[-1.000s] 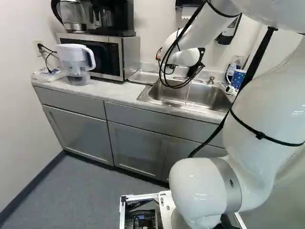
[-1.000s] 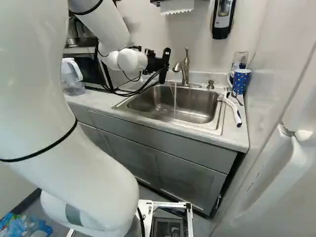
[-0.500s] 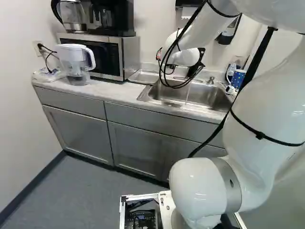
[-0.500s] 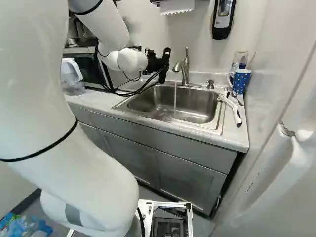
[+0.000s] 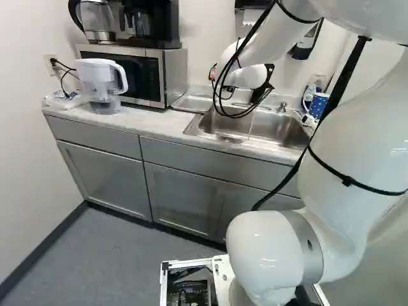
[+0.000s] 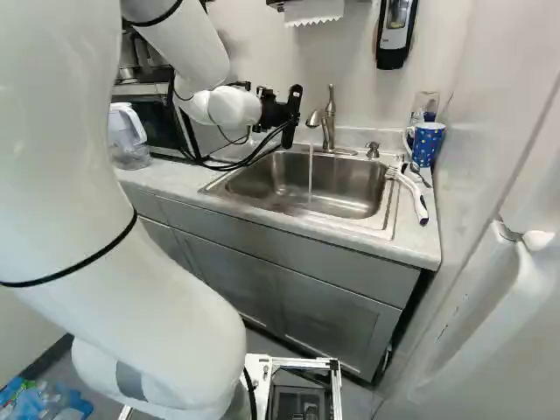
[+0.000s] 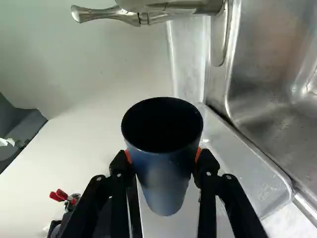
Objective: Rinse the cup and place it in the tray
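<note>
1 dark blue cup (image 7: 162, 171), tapering from its round open rim, is clasped in the end effector (image 6: 293, 116).

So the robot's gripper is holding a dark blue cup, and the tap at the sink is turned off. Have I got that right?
Not quite: the tap is running. The right base view shows a thin stream of water falling into the sink. The gripper is holding the dark blue cup.

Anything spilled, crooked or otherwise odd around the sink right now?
One thing: the faucet is running into the sink while the gripper holds the cup over the tray, outside the stream. I see no spill or damage.
</note>
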Controlling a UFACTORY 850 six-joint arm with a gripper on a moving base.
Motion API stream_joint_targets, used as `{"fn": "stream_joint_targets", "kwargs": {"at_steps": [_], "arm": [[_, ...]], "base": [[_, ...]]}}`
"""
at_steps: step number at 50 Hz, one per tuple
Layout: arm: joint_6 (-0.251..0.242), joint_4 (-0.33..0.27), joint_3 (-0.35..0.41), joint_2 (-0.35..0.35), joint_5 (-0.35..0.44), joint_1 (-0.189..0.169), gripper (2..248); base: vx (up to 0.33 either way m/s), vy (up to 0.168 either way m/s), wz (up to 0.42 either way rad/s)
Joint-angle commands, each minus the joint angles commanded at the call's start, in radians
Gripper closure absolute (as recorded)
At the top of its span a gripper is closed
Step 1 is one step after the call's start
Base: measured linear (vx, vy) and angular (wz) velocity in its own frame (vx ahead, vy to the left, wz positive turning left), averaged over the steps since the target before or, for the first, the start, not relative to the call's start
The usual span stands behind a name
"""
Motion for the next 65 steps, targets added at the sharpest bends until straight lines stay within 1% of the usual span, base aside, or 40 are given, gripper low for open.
{"fn": "stream_joint_targets", "kwargs": {"at_steps": [5, 12, 65], "arm": [[-0.017, 0.0, 0.0, 0.0, 0.0, 0.0, 125], [-0.077, 0.0, 0.0, 0.0, 0.0, 0.0, 125], [-0.631, 0.0, 0.0, 0.0, 0.0, 0.0, 125]], "base": [[0.0, 0.0, 0.0], [0.0, 0.0, 0.0], [0.0, 0.0, 0.0]]}}
